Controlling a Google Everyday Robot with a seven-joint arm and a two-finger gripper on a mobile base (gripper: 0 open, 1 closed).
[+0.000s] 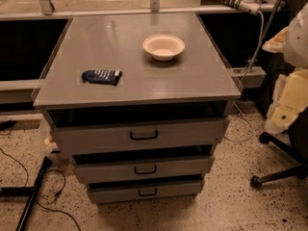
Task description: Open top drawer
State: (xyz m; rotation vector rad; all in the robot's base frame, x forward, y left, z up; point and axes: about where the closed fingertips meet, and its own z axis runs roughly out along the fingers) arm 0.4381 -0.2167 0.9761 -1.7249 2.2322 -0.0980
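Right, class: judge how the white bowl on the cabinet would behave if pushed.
The bowl looks rigid, shallow and wide, so it would probably slide on the smooth grey cabinet top rather than tip. It appears empty, so it is likely light. The end effector is not in view.

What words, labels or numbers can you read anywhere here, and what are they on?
No text here can be read.
The packet: white print on dark blue, too blurred to read.
The bowl: no text.
The cabinet top: no text.
The top drawer: no label, only a black handle.
The gripper is not in view, so no markings show on it.
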